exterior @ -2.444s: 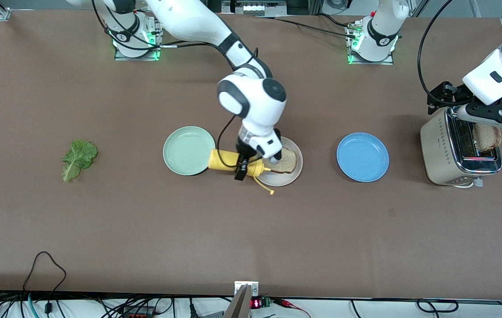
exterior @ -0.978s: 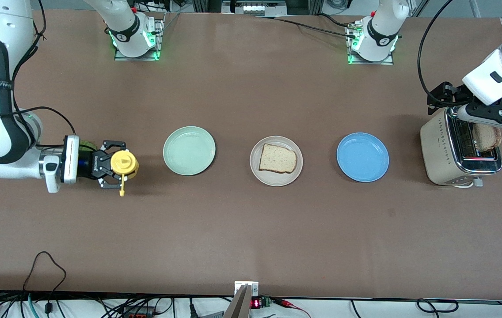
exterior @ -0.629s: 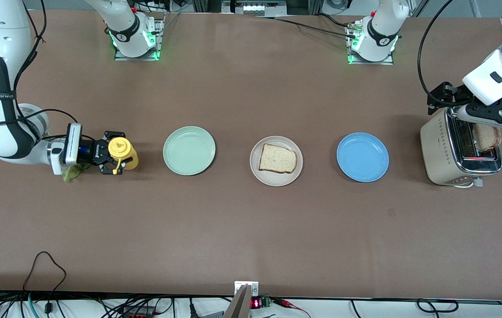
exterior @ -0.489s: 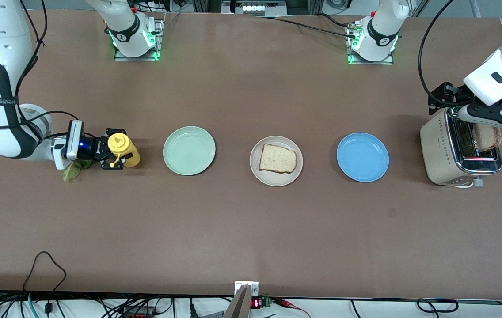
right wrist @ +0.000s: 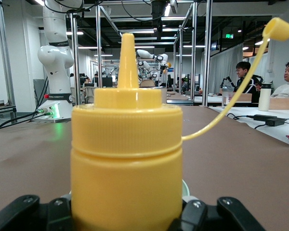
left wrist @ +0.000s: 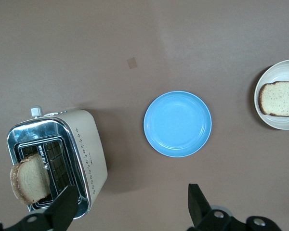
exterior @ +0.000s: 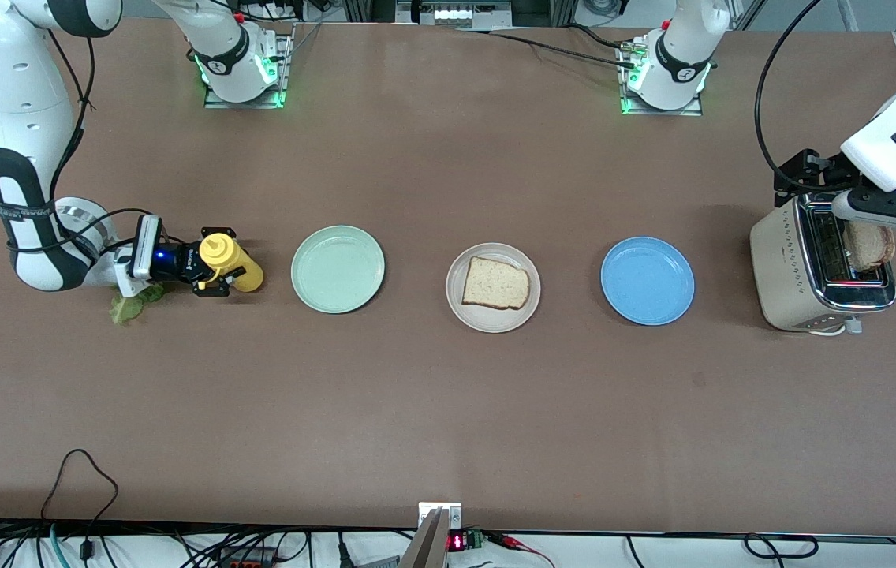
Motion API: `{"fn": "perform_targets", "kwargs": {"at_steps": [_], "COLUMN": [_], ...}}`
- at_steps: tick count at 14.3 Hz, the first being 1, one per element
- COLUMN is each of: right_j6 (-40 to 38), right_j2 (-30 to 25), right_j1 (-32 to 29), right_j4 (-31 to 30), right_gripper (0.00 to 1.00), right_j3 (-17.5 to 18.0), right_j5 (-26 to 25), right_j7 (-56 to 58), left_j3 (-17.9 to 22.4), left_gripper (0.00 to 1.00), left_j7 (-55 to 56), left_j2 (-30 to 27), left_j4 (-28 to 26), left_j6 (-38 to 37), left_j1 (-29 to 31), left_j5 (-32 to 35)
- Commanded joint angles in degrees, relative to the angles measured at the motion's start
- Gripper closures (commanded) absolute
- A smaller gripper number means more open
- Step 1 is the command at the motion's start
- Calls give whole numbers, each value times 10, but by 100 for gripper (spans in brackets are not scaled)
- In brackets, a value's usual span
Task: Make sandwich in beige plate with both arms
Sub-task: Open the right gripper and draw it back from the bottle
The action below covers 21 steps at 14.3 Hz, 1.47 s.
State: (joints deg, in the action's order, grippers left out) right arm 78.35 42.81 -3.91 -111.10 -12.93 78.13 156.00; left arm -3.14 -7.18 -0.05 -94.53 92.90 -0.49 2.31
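one lettuce leaf [exterior: 131,305] lies under my right gripper [exterior: 215,272], at the frame's left, clenched on the mustard bottle [exterior: 232,261]; left gripper [left wrist: 130,207] gapes over the toaster [exterior: 811,272].

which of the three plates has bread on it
The beige plate, the middle one of the row, holds a bread slice; the mint-green plate and blue plate are bare.

No legible text or labels.
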Motion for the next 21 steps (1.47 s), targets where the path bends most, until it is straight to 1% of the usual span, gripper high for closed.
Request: {"fn": "perform_targets", "kwargs": {"at_steps": [1, 3, 4, 7, 8, 10, 11, 12, 13, 15, 18, 19, 21], "right_j6": [-20, -21, -20, -20, -20, -15, -14, -18, -19, -20, -17, -15, -5], "right_j2": [13, 30, 31, 29, 26, 18, 15, 14, 14, 4, -33, -47, -73], "right_j1": [-19, -20, -20, -22, -23, -22, -19, -18, -21, -22, -17, -15, -8], "right_j4": [6, 13, 13, 19, 19, 19, 21, 27, 32, 33, 33, 41, 71], "right_gripper": [59, 56, 50, 16, 0, 0, 0, 0, 0, 0, 0, 0, 0], "right_j3": [10, 9, 9, 8, 8, -2, -16, -26, -29, -51, -83, -95, -113], "right_j5": [8, 8, 8, 6, 4, -1, -6, -18, -28, -48, -93, -108, -154], "right_j7": [33, 43, 44, 38, 34, 19, 11, 10, 7, -3, -37, -54, -104], "left_j3": [-1, -1, -1, -4, -4, -2, -2, -2, -2, -2, -2, -2, -3], "left_gripper": [0, 0, 0, 0, 0, 0, 0, 0, 0, 0, 0, 0, 0], "left_j7": [-3, -3, -3, -1, -1, -3, -3, -3, -3, -3, -3, -3, -2], "left_j2": [7, 7, 7, 8, 9, 9, 9, 9, 9, 9, 9, 9, 9], "left_j4": [8, 8, 8, 10, 10, 9, 9, 9, 9, 9, 10, 10, 9], "left_j6": [0, 2, 3, 3, 4, 4, 4, 4, 4, 3, 3, 3, 3], "left_j1": [2, 2, 3, 1, 1, 3, 3, 3, 3, 3, 2, 2, 2], "left_j5": [-1, 0, -1, -1, -1, -1, -1, -1, -1, -1, -1, -1, 1]}}
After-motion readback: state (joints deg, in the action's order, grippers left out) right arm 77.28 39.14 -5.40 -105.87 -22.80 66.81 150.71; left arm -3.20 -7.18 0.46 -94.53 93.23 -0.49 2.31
